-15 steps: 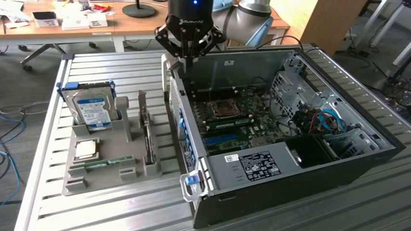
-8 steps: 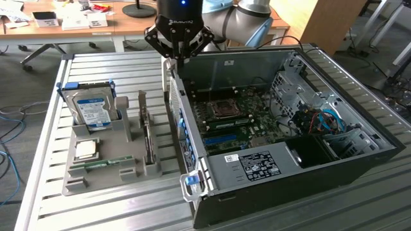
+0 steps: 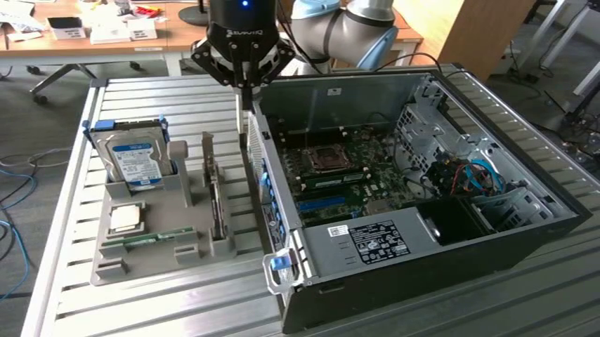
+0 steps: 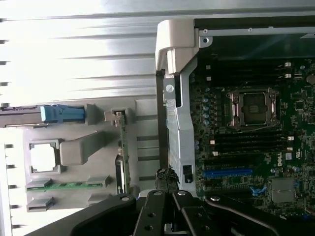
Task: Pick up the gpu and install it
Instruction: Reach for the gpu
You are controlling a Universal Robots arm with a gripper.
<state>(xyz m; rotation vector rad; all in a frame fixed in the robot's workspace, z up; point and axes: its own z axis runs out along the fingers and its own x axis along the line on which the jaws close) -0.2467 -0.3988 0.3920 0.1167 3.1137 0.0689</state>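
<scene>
The gripper [image 3: 246,104], fingers together and empty, hovers over the computer case [image 3: 450,281] wall. The gpu [image 3: 213,191] stands edgewise in the holder [image 3: 140,270] beside the case. For a sound grasp, square parted fingers across its top edge.

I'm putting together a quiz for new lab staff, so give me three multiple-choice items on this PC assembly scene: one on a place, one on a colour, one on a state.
1. Where is the gpu?
A) on edge in the grey tray
B) inside the case
C) clamped in the gripper

2. What colour is the hard drive label?
A) red
B) blue and white
C) yellow

3. How is the gripper?
A) wide open
B) shut on the gpu
C) shut, holding nothing

Answers:
1 A: the card stands in a slot of the tray, outside the case.
2 B: the upright drive shows a blue and white label.
3 C: the fingers are together above the case's wall, with nothing between them.
</scene>
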